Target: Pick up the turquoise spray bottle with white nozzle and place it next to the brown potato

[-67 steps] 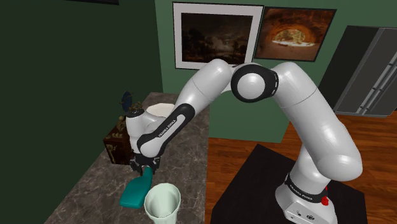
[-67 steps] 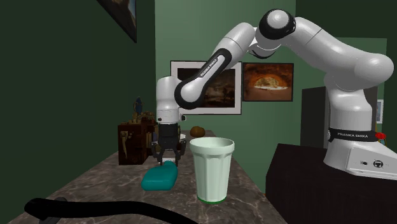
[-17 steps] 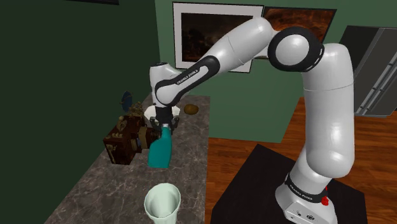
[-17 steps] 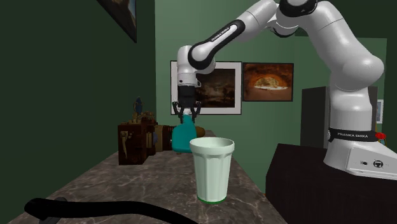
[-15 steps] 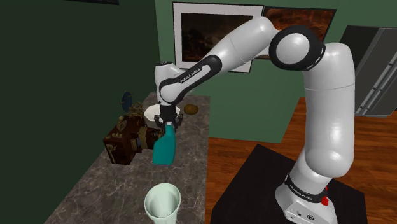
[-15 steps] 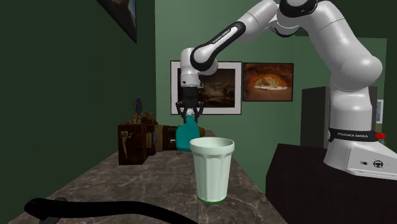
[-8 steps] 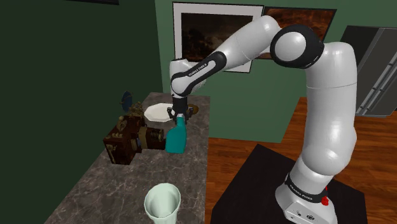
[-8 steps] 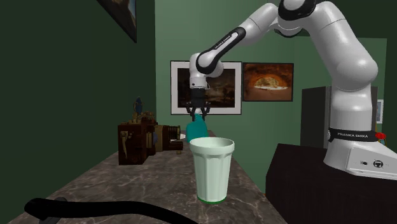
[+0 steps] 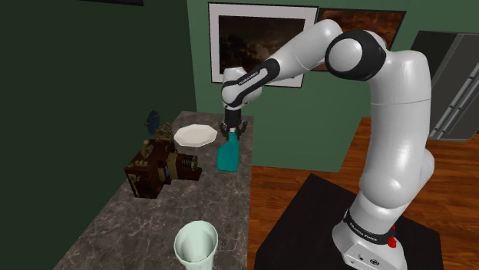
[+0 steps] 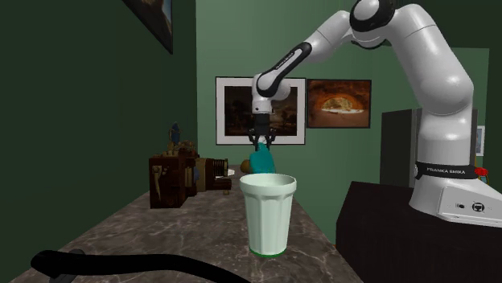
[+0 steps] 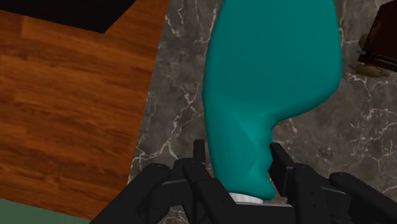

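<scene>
One bottle [image 9: 226, 156], base hidden behind cup [image 10: 268, 213] in second exterior view, hangs from gripper [image 9: 232, 129], fingers [image 11: 280, 167] clamped on its neck; arm stretched out above counter [image 9: 138, 230].

In the wrist view, the teal spray bottle [image 11: 273, 70] runs past the picture's edge, and the gripper [image 11: 238, 153] covers all but a sliver of its white nozzle [image 11: 245, 198]. In the second exterior view, a pale cup [image 10: 268, 213] hides the bottle's base. The shoulder view crops the cup's foot.
</scene>
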Controlling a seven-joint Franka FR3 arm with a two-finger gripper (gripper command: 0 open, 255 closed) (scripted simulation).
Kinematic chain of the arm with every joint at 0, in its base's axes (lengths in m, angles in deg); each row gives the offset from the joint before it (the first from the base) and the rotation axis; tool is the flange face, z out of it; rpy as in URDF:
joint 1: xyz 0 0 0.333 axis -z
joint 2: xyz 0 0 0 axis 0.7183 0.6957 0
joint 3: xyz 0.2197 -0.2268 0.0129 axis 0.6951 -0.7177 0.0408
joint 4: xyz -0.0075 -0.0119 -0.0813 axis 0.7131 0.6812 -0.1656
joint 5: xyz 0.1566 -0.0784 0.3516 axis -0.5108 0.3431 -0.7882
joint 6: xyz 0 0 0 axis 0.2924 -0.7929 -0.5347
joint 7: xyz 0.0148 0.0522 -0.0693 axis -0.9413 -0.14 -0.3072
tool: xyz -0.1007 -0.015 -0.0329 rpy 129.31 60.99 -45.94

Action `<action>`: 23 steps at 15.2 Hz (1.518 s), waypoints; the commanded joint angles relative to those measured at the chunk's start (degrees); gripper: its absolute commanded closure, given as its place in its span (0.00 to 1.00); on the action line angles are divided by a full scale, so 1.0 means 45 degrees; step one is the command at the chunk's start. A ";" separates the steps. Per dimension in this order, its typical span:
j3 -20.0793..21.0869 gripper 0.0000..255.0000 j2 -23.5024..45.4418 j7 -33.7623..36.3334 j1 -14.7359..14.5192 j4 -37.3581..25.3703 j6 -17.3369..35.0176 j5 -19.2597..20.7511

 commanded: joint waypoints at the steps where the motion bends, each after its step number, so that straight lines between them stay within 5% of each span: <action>1: -0.0162 1.00 0.0208 -0.0542 0.0345 -0.0341 -0.0140 -0.0010; 11: -0.0883 1.00 0.1567 -0.3006 0.1997 -0.2582 -0.1032 -0.0065; 23: -0.0978 1.00 0.2720 -0.2933 0.1936 -0.2220 0.0478 0.0085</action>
